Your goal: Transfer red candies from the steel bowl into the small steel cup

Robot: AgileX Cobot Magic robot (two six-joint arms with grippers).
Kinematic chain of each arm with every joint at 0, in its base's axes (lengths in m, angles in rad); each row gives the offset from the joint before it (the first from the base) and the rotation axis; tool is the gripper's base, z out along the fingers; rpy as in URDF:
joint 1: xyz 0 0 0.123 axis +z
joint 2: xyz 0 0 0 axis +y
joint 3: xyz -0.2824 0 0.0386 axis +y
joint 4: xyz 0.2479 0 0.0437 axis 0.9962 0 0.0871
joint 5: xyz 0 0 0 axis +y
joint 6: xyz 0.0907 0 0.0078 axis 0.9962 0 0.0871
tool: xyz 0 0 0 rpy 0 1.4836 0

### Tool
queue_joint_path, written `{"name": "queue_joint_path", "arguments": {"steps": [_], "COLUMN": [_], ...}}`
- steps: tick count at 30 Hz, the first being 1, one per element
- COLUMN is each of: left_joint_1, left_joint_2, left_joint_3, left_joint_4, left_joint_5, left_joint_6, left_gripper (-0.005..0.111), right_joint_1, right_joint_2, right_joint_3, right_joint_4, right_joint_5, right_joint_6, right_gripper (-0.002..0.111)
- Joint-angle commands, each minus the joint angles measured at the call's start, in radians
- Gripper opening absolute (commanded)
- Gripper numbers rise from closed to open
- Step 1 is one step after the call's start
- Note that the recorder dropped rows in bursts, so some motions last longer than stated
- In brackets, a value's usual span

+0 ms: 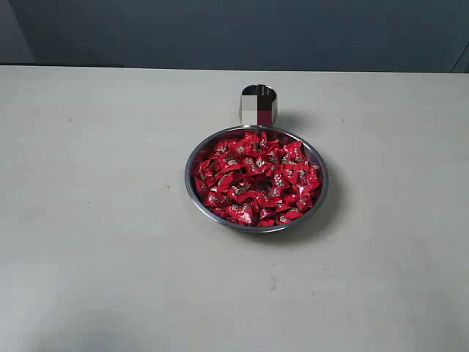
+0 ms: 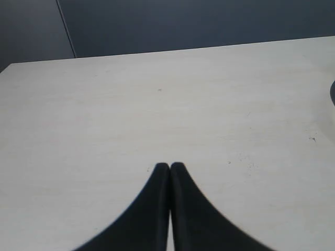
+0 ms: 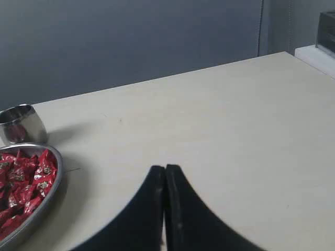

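1. Heaped in the steel bowl (image 1: 190,180) near mid-table: glossy red candies (image 1: 256,180), each wrapper bearing a pale central mark too small to read.
2. Standing upright just behind the bowl's far rim: the small steel cup (image 1: 258,105), with red reflected in its side. Touching the bowl or merely beside it: impossible to tell.
3. Seen whole only from the exterior camera: bowl and cup together. Seen only from the wrist cameras: the two grippers.
4. Left gripper (image 2: 169,168): black fingers pressed shut tip to tip, nothing held, poised over bare table. Caught at that frame's edge: one dark sliver, unidentifiable.
5. Right gripper (image 3: 165,170): jaws closed to a hairline, likewise empty, set apart from the bowl. Caught in the same view: part of the bowl's rim (image 3: 58,178), a share of the candies (image 3: 26,183) and the cup (image 3: 22,123).
6. Underneath it all: a pale, matt table (image 1: 95,220), faintly speckled and scuffed. Behind: a dark blue-grey wall (image 1: 234,33). Beyond the table's end, in the right wrist view alone: a white ledge (image 3: 314,55) carrying a dark object, too cropped to name.
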Motion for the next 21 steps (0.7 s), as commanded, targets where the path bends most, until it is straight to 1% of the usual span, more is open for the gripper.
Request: {"name": "queue_joint_path", "arguments": {"steps": [1,16,21], "left_joint_1": [0.002,0.002,0.002], "left_joint_2": [-0.005,-0.005,-0.005], "left_joint_3": [-0.008,-0.008,-0.008], "left_joint_4": [0.002,0.002,0.002], "left_joint_5": [-0.011,-0.011,-0.011], "left_joint_6": [-0.004,-0.004,-0.004], "left_gripper": [0.0,0.0,0.0], "right_joint_1": [-0.003,-0.003,-0.003], "right_joint_2": [-0.006,0.005,0.096], "right_joint_3": [0.004,0.002,-0.077], "right_joint_4": [-0.003,-0.005,-0.005], "right_joint_5": [-0.009,-0.005,0.001], "right_joint_6": [-0.001,-0.001,-0.001], "right_gripper": [0.0,0.0,0.0]}}
